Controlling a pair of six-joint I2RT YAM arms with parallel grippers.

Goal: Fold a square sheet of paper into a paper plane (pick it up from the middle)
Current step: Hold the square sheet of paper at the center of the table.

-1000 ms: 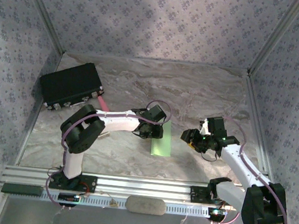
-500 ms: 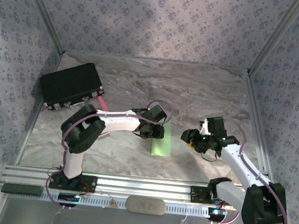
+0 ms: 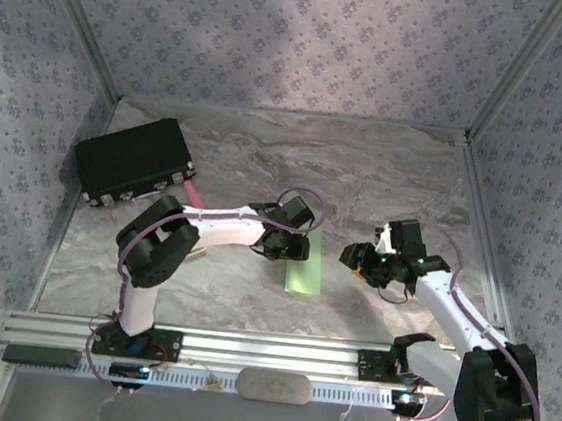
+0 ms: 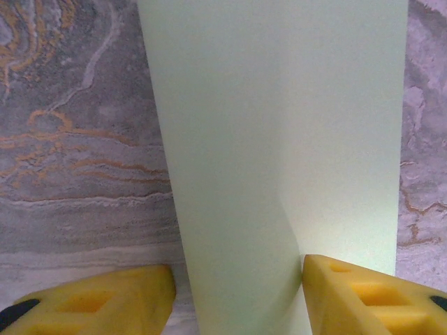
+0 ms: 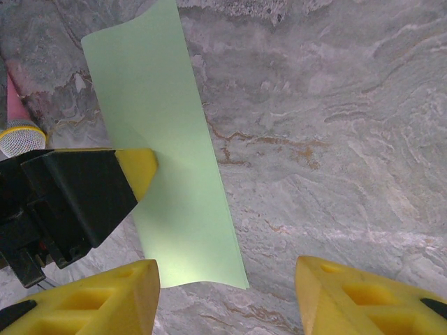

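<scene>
Top external, left to right. Big black box (image 3: 133, 160) at far-left corner of tabletop (image 3: 386, 171), set at an angle. Pink cylinder (image 3: 194, 195) just beside box's right end, partly under left arm (image 3: 224, 227). Left arm stretched from left part of near edge toward tabletop middle. Left gripper (image 3: 287, 245) low over far half of square sheet of paper (image 3: 303, 276). Paper a narrow pale-green strip, long side running near to far, about mid-tabletop, closer to near edge than far edge. Right gripper (image 3: 360, 259) near paper's right side, apart from it, pointed left at it. Right arm (image 3: 452, 309) up from near-right corner.

Left wrist. Yellow fingers (image 4: 105, 300) at both bottom corners, spread wide: jaws open. Paper (image 4: 279, 125) between them, running away up the view. Sliver of marbled tabletop between left finger and paper edge. Right finger touching paper at a lifted curl or fold. No pinch from both sides. Flat or raised right at the fingers: cannot tell.

Right wrist. Pink cylinder (image 5: 14, 105) at left edge, silver mesh end just beside black body of left gripper. One yellow fingertip of left gripper on paper's left edge, about mid-length. Paper (image 5: 174, 160) flat on tabletop, slanted, near corner between own fingers. Own fingers (image 5: 349, 300) far apart, nothing held: jaws open, above bare marble.
</scene>
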